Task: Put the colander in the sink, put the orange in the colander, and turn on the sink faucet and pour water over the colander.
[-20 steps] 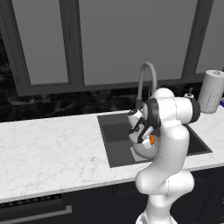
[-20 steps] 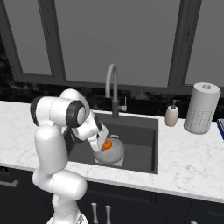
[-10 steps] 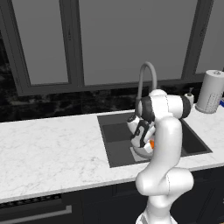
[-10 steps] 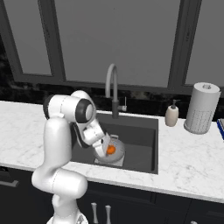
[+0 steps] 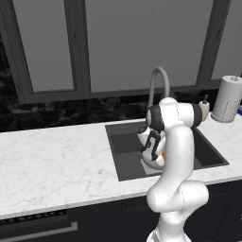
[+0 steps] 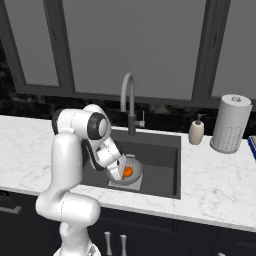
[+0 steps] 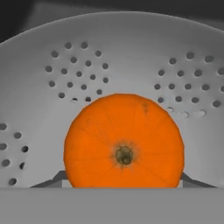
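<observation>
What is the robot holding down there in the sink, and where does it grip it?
The gripper holds the orange by its two sides, down inside the colander, which sits in the sink.

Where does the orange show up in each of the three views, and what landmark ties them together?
Left base view: the orange is a sliver right of centre, at the arm's left edge, in the sink.
Right base view: just below centre, at the gripper.
Hand view: lower centre, large, against the perforated wall.
Shared landmark: the colander around the orange.
</observation>
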